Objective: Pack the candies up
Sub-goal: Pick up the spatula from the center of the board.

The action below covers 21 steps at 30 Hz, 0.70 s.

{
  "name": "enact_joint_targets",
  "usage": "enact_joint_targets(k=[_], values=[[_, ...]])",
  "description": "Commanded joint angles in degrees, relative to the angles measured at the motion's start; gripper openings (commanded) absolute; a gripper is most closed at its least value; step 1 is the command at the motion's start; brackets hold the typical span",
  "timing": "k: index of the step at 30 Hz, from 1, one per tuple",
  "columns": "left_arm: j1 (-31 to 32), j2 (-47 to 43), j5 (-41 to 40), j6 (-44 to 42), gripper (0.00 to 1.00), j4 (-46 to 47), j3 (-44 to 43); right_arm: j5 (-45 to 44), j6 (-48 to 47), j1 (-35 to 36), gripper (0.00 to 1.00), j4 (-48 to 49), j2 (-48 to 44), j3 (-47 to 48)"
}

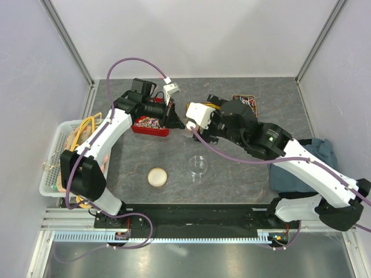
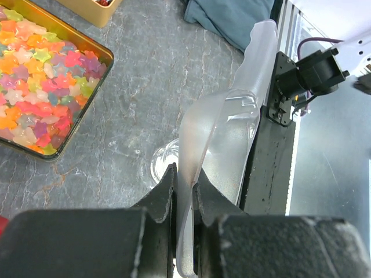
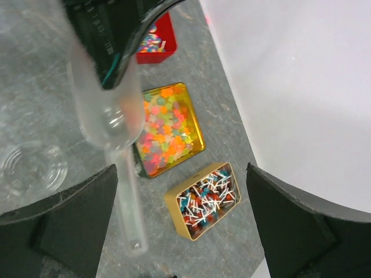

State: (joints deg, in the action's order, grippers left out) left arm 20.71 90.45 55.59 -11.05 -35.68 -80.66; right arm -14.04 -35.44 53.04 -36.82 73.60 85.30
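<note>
- The candies [image 1: 149, 122], tiny sweets in pink, purple, red and white wrappers, lie heaped in a shallow red rectangular tray [image 1: 152, 132] in the far-left part of the grey stone-patterned surface [image 1: 232, 174].
- None shows in the clear round plastic cup [image 1: 199, 165], which stands near the middle of the surface, toward the near edge. A round cream lid [image 1: 157, 176] lies to its left.
- The left fingers [image 2: 162, 194] are clamped on the thin wall of a translucent plastic scoop [image 2: 223, 133], held just beside the tray's right end.
- The right fingers [image 3: 64, 220] stand wide apart on either side of the scoop's handle, gripping nothing.
- The step looks like the very start of scooping, with nothing packed yet.
- The next move probably calls for the right fingers to close on the scoop's handle. The left arm can then let go, leaving the scoop to the right arm.
- The two wrists crowd each other just right of the tray, so room there is tight.
- The stretch from tray to cup lies open.
- A gold rectangular tin [image 2: 87, 104] of star-shaped sweets and a tan box [image 3: 174, 217] of sticks sit toward the far-right part of the surface, near the right arm.
- A blue cloth [image 1: 316, 153] at the right edge and a white plastic basket [image 1: 55, 145] off the left edge lie well apart from the work.
</note>
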Motion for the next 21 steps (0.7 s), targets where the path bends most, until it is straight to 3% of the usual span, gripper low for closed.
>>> enact_joint_targets(k=[1,14,19,21], values=[[-0.32,-3.44,2.85,-3.37,0.02,-2.37,-3.71,5.08,-2.61,0.31,0.98,-2.56,-4.08,-4.34],[-0.23,-4.5,6.19,-5.47,0.02,-5.36,-5.65,10.0,-1.91,0.14,0.91,-1.94,-4.61,-9.36],[-0.23,-5.38,7.51,-7.32,0.02,-6.42,-4.86,12.8,-1.56,-0.56,0.84,-1.68,-3.21,-8.04],[-0.14,-5.73,7.69,-7.93,0.02,-7.21,-4.59,13.25,-1.3,-0.56,0.76,-1.59,-2.5,-7.69]])
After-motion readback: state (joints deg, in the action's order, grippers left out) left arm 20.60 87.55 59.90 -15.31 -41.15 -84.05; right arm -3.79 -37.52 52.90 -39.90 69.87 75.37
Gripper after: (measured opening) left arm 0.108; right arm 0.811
